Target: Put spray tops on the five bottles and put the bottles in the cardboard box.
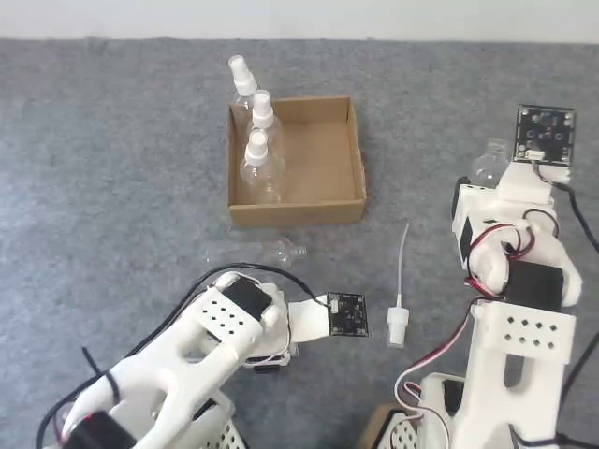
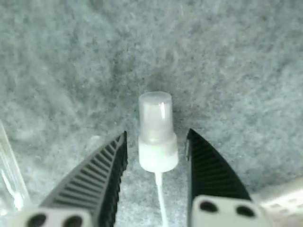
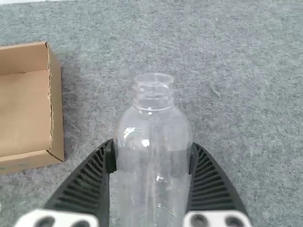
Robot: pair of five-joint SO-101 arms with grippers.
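Three capped bottles (image 1: pixel 260 154) stand along the left side of the cardboard box (image 1: pixel 295 213). A clear bottle without a top (image 1: pixel 281 251) lies on the carpet in front of the box. My left gripper (image 2: pixel 156 134) is low over the carpet, open, with a white spray top (image 2: pixel 157 137) between its fingers and its tube running back toward the wrist. Just right of the left arm (image 1: pixel 234 318) lies a spray top (image 1: pixel 398 325), tube pointing away. My right gripper (image 3: pixel 151 144) is shut on an open-necked clear bottle (image 3: pixel 152 142), also seen at the far right (image 1: pixel 489 164).
Grey carpet covers the table. The box's near corner (image 3: pixel 28 99) lies off to one side of the held bottle. The right arm (image 1: pixel 515 271) stands along the right edge. Open carpet lies between the box and the right arm.
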